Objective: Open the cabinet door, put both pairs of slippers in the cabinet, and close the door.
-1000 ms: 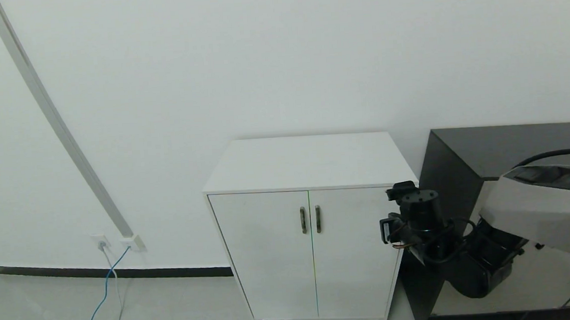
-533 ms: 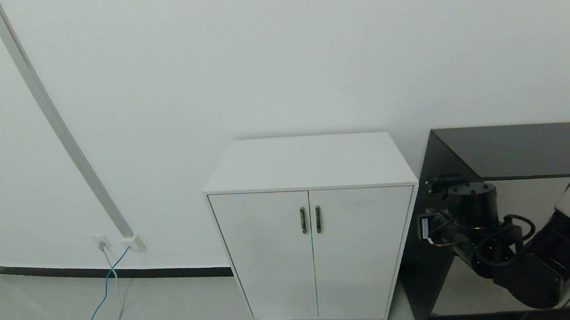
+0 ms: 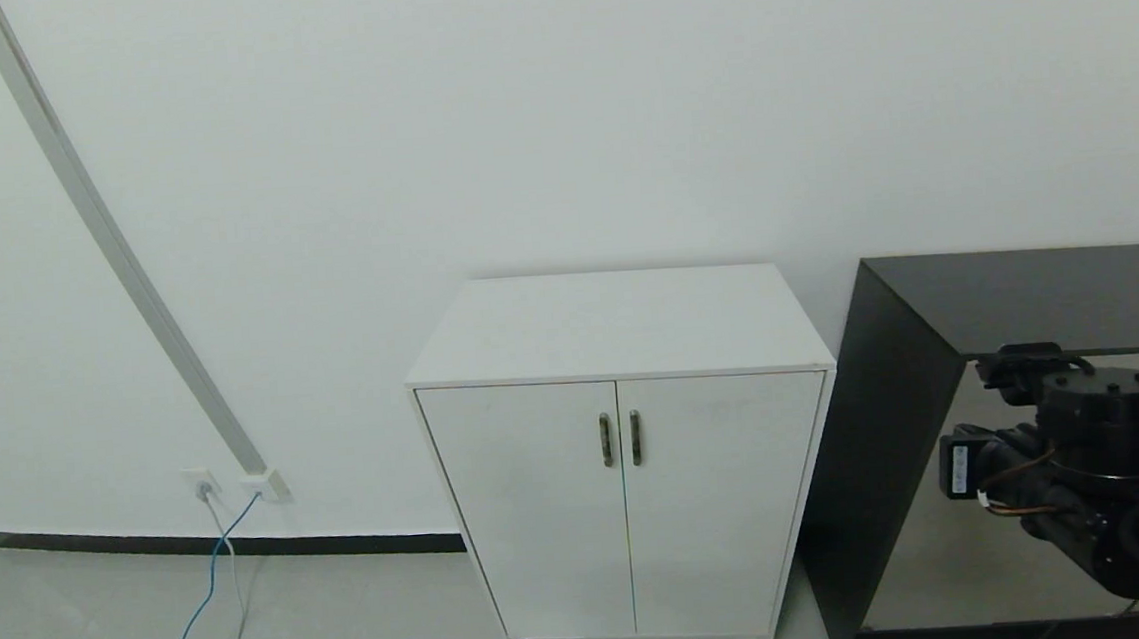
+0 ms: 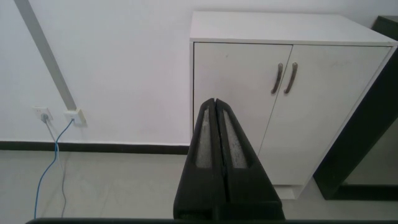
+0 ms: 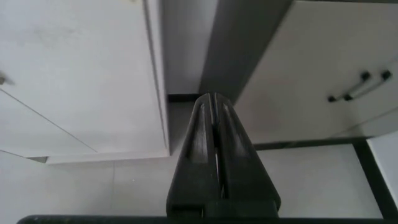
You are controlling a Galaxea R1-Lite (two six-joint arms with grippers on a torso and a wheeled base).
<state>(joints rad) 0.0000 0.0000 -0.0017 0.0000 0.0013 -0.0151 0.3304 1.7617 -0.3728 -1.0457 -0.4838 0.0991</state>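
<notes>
Pressed shut and empty, the left gripper (image 4: 215, 102) points at the white cabinet (image 4: 236, 93), whose doors stand closed ahead of it, twin handles (image 4: 277, 78) beyond its tips. Off to the cabinet's right, the right gripper (image 5: 215, 98), likewise shut, hangs by a black unit (image 3: 886, 408). Opening the door well likely means parting the fingers, squaring to one handle, then pulling along the hinge's arc.

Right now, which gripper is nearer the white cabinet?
Right, most likely. The right gripper is close by the right edge of the cabinet, at the gap with the black unit. The left gripper stands back, facing the whole front from off its left door.
</notes>
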